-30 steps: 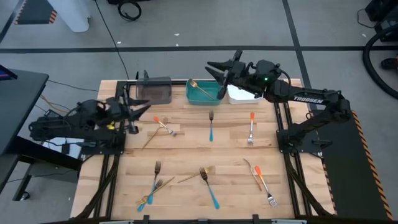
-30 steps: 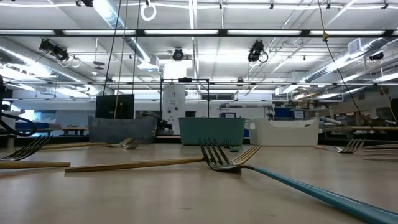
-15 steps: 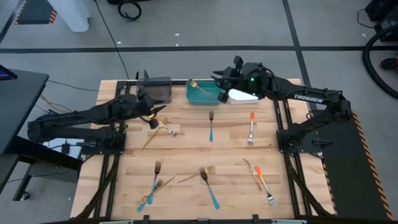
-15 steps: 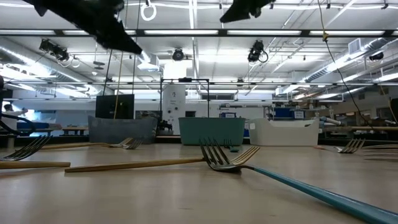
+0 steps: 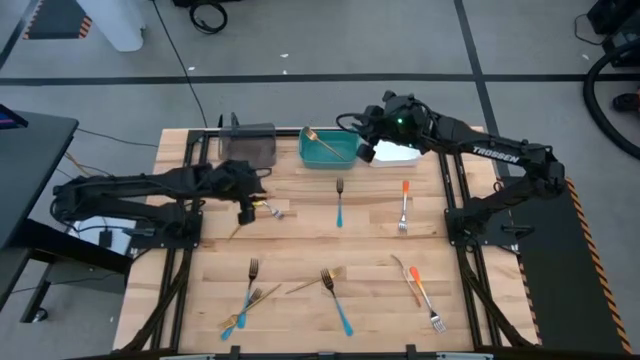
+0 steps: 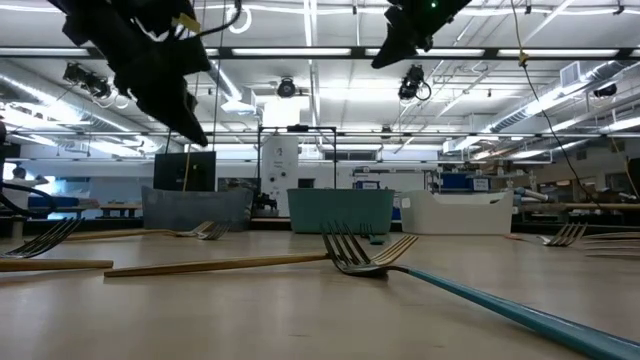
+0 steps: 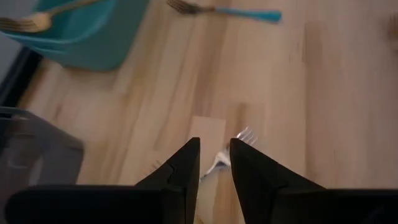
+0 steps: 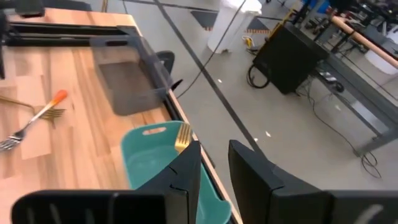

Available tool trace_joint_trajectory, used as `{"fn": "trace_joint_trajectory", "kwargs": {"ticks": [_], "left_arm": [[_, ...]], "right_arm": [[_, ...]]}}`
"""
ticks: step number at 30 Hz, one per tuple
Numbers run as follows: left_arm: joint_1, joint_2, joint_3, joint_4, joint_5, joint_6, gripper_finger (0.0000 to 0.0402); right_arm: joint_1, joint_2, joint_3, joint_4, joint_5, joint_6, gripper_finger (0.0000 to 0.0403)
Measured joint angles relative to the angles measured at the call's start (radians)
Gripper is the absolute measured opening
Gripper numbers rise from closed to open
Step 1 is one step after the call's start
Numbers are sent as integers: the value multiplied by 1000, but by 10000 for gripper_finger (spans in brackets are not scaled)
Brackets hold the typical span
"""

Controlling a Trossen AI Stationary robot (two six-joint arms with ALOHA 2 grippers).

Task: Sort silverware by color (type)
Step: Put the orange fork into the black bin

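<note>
Two pairs of dark wedge-shaped fingers (image 7: 214,171) (image 8: 214,168) stand slightly parted (grasping nothing) above the pale wood-grain table (image 5: 300,235).

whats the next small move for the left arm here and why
Probably lower the left end effector straight down onto the orange-handled fork just below it. The left wrist view shows silver tines just ahead of the slightly parted fingers, which hold nothing. Only a gold fork lies in the teal bin, so most pieces remain unsorted. The right end effector hovers over the bins.
</note>
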Motion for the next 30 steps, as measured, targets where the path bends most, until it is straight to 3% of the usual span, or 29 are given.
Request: {"fn": "trace_joint_trajectory", "kwargs": {"ticks": [8, 12, 19, 30], "left_arm": [[2, 177, 0, 11, 32, 275, 98], [15, 249, 0, 34, 31, 331, 98], [34, 329, 0, 95, 20, 519, 98], [45, 417, 0, 78, 0, 680, 98]], "right_arm": [[-40, 0, 0, 0, -69, 0, 91], [-46, 0, 0, -1, -69, 0, 91], [-46, 0, 0, -5, -70, 0, 91], [-45, 0, 0, -78, -70, 0, 91]]}}
